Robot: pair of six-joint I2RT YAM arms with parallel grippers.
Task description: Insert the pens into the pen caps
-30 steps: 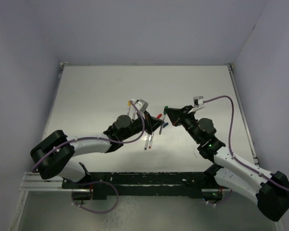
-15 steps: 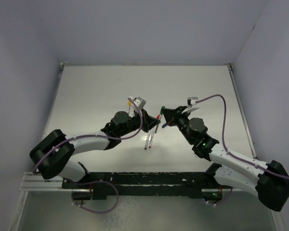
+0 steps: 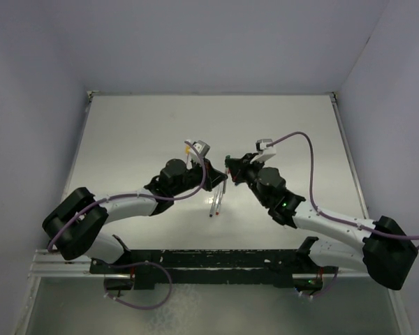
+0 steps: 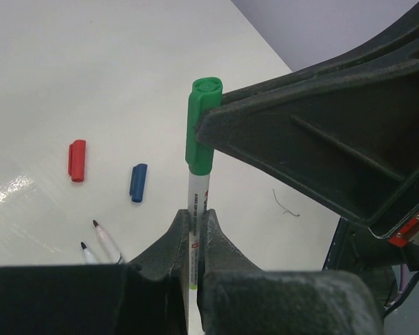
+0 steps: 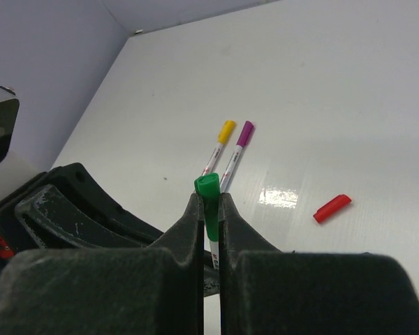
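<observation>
Nearest the bases, a black metal mounting rail (image 3: 195,259) runs along the front of the white tabletop (image 3: 126,132). Just beyond it, 2 uncapped pens (image 3: 216,204), thin and grey-white, lie side by side w/ tips away from the bases, close by the left gripper.

Mid-table the 2 arms meet. The left gripper (image 4: 193,222) is clamped fully down on the barrel of a thin grey-white marker pen (image 4: 194,202), which stands upright in the left wrist view. The right gripper (image 5: 209,209) is pinched tight on a green bullet-shaped plastic cap (image 4: 201,125). The green cap sits over the pen's top end, white barrel showing below it; can't tell how far it is seated. The right gripper's black bulk fills the right side of the left wrist view and hides the table there. The left gripper's body likewise blocks the lower left of the right wrist view.

Beside the held pen, a small red cap (image 4: 77,160) and a blue cap (image 4: 138,182) lie flat, near each other, not touching.

Farther out, a yellow-capped pen (image 5: 218,145) and a purple-capped pen (image 5: 236,150) lie approx parallel, just beside each other.

Both grippers are well apart from the left, right and far table edges. Pale walls (image 3: 216,49) rise on those 3 sides.
</observation>
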